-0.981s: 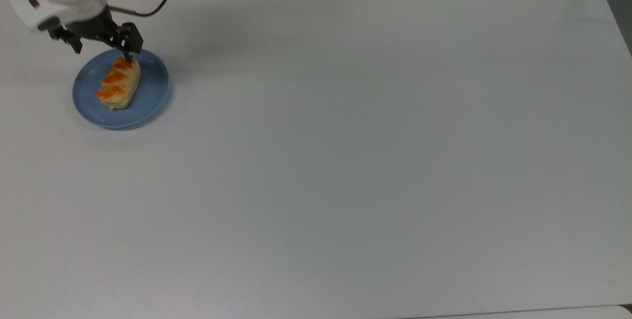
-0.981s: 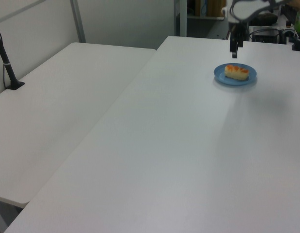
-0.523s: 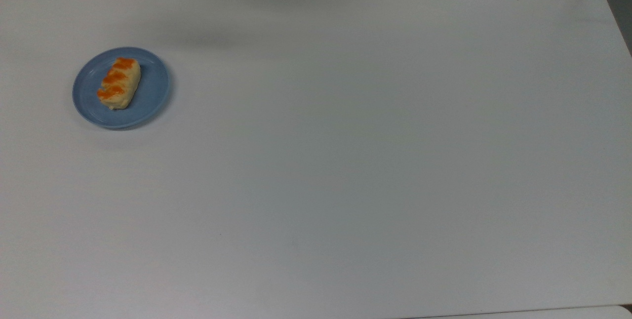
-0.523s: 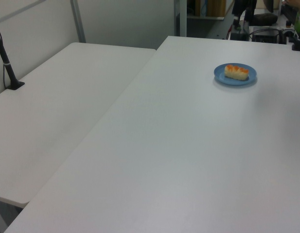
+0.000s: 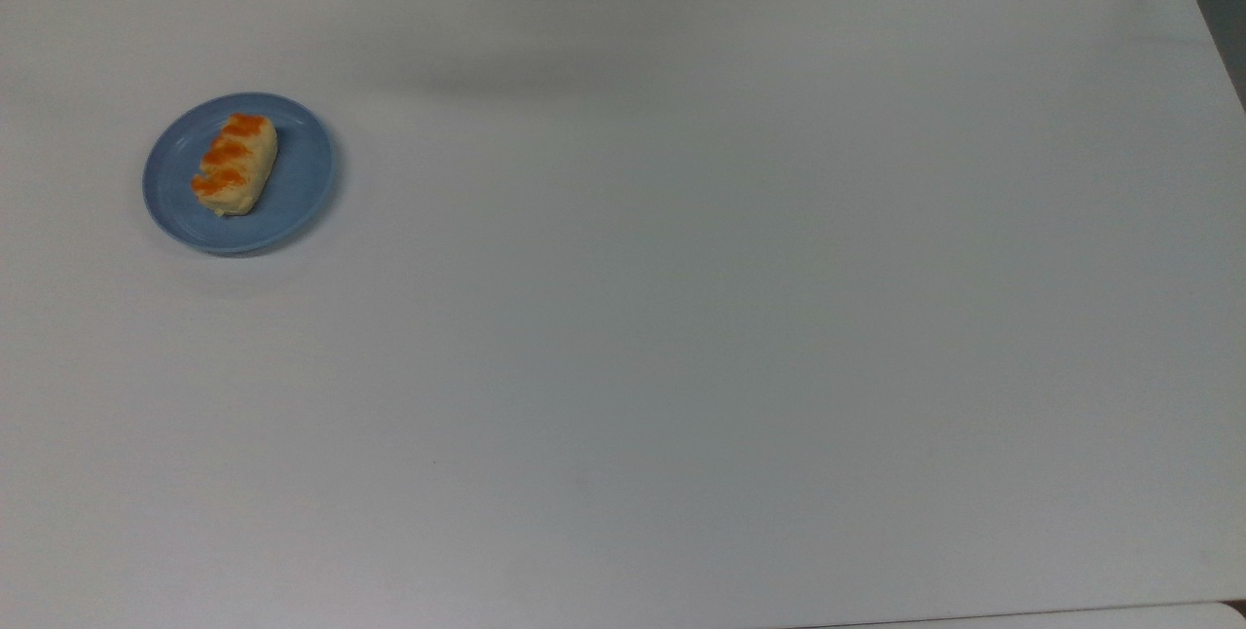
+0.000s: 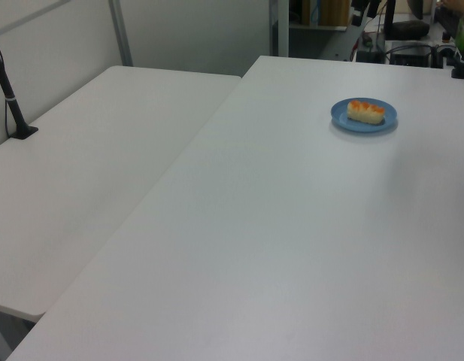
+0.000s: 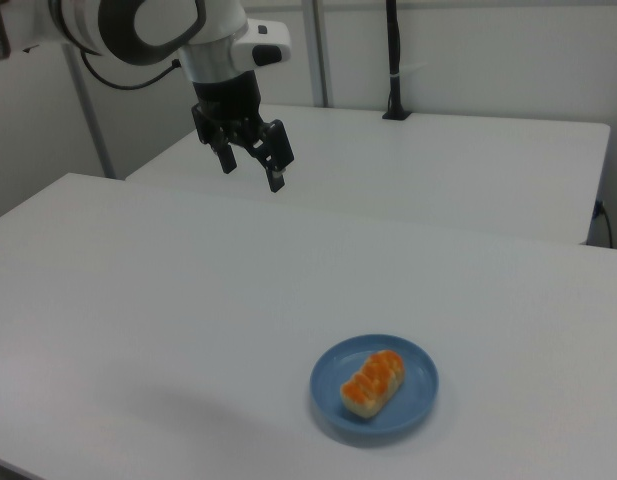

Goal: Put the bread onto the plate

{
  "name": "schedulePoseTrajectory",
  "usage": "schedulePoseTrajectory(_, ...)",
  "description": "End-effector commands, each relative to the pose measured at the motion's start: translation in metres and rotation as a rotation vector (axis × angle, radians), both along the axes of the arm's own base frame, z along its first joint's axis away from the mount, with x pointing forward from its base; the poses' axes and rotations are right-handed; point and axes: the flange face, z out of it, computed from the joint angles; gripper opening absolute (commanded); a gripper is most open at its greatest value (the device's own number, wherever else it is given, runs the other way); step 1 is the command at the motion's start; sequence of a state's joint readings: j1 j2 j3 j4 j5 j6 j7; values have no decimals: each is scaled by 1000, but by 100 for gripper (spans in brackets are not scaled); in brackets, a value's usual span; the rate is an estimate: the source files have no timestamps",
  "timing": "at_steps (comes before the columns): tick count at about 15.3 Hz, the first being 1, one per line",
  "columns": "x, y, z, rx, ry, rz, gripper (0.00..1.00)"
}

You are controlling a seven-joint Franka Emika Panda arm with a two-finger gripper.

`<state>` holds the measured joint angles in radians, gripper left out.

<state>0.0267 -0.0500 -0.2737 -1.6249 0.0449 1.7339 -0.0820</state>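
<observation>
your black two-finger gripper [image 7: 252, 165] hangs high above the white table [image 7: 138, 300], its fingers spread apart with nothing between them and touching nothing. the small cream loaf of bread with orange-brown stripes [image 5: 235, 164] lies on the round light blue plate [image 5: 297, 191], well apart from the gripper, near the top view's left edge.

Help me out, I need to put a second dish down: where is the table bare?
Nearly everywhere. The table lies bare from the plate across to the top view's right edge, and in front of it. The only taken spot is the plate holding the bread. The end effector hangs open, high above.
</observation>
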Motion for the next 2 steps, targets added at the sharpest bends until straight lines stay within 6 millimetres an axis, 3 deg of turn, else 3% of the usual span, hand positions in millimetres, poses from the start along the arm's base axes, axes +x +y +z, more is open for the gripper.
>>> schedulePoseTrajectory(1,5,6,-4,-32,26,78,100)
schedulePoseTrajectory(2,5,8,-4,-30,27,85,100)
